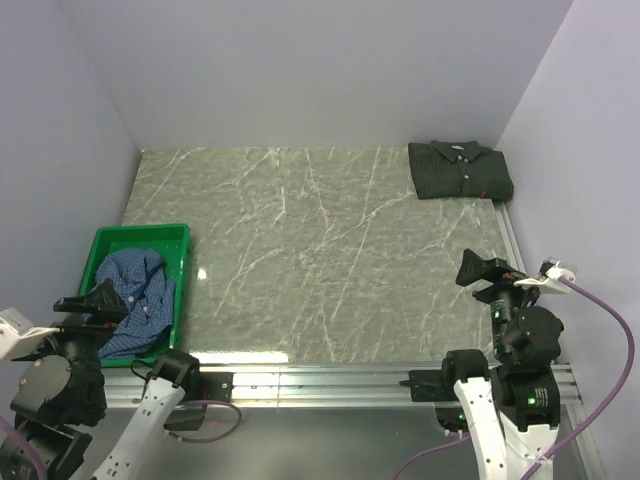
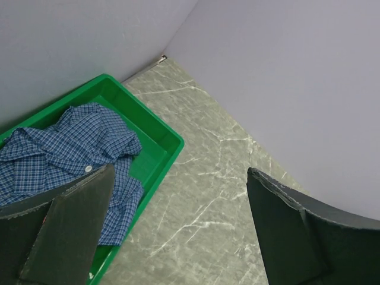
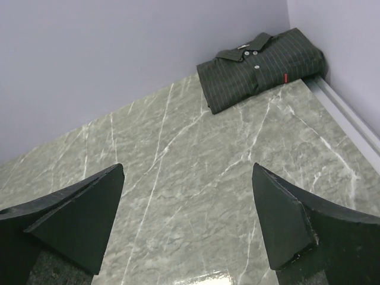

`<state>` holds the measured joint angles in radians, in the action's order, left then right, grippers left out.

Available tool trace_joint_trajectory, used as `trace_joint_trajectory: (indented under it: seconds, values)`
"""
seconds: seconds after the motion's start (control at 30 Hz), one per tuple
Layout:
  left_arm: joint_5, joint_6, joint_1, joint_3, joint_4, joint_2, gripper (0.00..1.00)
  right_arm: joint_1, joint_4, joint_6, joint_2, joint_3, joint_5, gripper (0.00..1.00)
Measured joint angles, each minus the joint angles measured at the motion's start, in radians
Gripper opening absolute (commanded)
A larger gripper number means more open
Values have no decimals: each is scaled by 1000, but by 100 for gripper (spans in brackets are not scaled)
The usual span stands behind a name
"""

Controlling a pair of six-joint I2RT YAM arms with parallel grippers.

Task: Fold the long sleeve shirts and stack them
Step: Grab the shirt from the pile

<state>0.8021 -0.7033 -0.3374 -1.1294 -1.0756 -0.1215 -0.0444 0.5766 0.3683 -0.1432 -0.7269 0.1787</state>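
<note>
Grey-green marbled table [image 1: 320, 260], green plastic tray [image 1: 140, 230] at its left edge, pale lilac walls [image 1: 300, 70]

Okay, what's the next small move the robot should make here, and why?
Probably lower the left gripper onto the blue shirt and grasp it. That shirt lies crumpled in the tray, close to the open, empty gripper, while the dark shirt already sits folded in the far right corner.
</note>
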Motion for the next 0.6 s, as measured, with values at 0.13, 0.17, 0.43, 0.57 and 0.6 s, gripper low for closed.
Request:
trace_joint_trajectory:
  seconds: [0.13,0.17,0.43,0.57,0.6]
  values:
    - [-13,6,0,47,42,-6,99,-10,-3,-3,5,0,-2,95]
    - [-23,9,0,62,53,-14,99,-12,-4,-3,4,0,-5,96]
    - [-206,32,0,92,164,-382,99,-21,-5,-14,-45,-6,-70,97]
    - [-278,14,0,124,233,-593,99,-24,12,-18,-99,-25,-117,97]
    - [-286,7,3,132,244,-634,99,-24,15,-19,-112,-29,-128,97]
